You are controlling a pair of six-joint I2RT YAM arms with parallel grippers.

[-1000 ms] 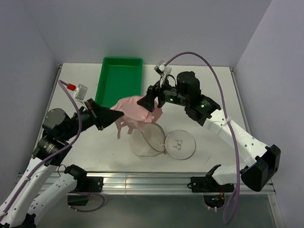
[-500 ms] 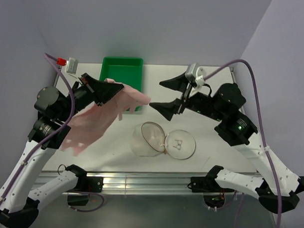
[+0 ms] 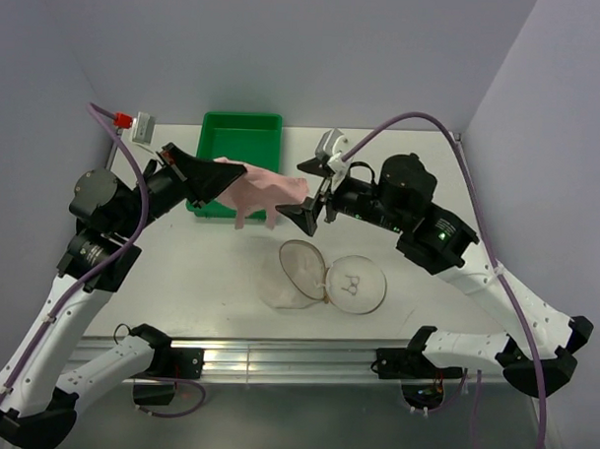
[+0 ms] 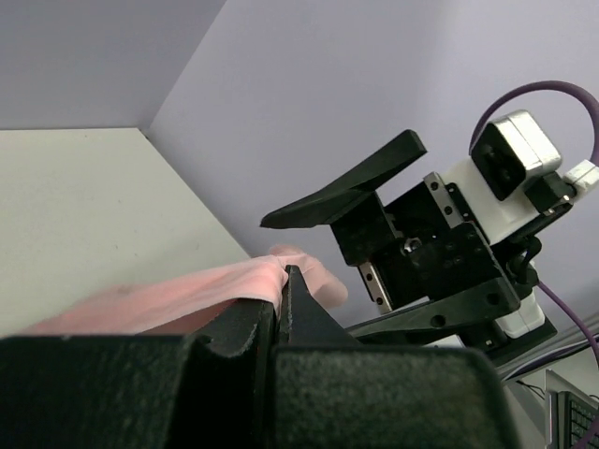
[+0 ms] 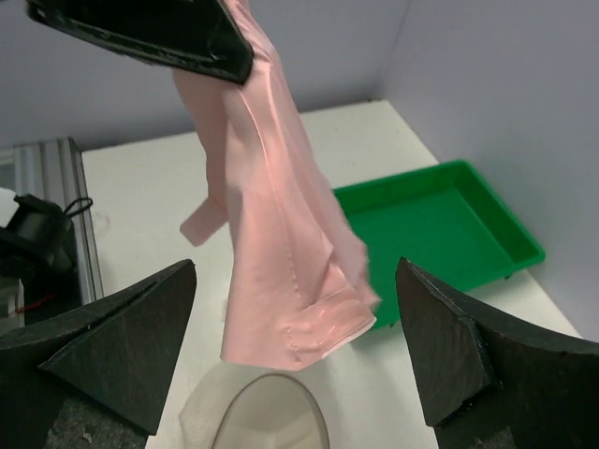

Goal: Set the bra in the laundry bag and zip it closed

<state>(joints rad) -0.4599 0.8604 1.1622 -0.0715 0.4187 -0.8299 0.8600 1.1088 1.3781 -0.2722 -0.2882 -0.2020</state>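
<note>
The left gripper (image 3: 221, 179) is still clamping the bra (image 3: 267, 189), now drawn up level in the air instead of hanging low over the surface (image 3: 180, 279). The right gripper (image 3: 307, 195), jaws spread, is moving in around its free end. The laundry bag (image 3: 355, 283) is lying open below, probably ready for loading.

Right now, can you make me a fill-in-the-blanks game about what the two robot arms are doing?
1. The left gripper is shut on the bra, whose colour is ____.
2. The right gripper is wide ____.
3. The tray behind the unzipped laundry bag is ____.

Missing words: pink, open, green.
</note>
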